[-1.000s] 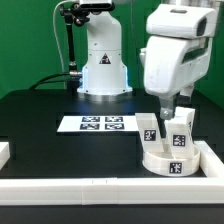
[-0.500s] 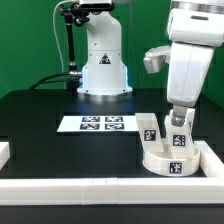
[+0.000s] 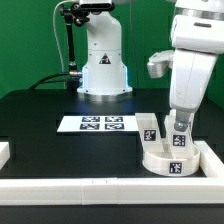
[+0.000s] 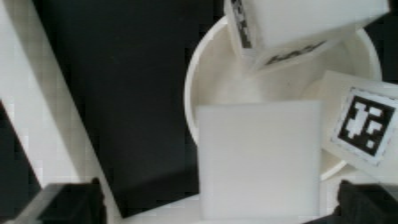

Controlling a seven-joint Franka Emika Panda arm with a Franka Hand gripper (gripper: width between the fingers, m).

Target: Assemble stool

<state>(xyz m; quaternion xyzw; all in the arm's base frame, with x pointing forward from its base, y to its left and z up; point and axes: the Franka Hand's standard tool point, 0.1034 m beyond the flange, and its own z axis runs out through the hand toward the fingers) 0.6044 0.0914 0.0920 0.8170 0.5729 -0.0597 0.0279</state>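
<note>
On the exterior view's left the black table (image 3: 40, 130) lies open, with a short white rail end (image 3: 4, 153) at its edge and the marker board (image 3: 98, 124) flat toward the middle, so that side offers the free room for moving. Toward the exterior view's right, the round seat (image 3: 170, 160) sits tucked into the corner formed by the near border rail (image 3: 100, 186) and the right rail (image 3: 212, 160), probably so the rails brace it while legs are fitted. One leg (image 3: 148, 129) stands tilted on the seat's left part; a second leg (image 3: 180, 132) stands beside it, directly under the gripper (image 3: 179, 113). The fingers are apart, not clamped on that leg. The wrist view shows the leg (image 4: 258, 150) against the seat's curved rim (image 4: 199, 70), with little clearance toward the rail.
</note>
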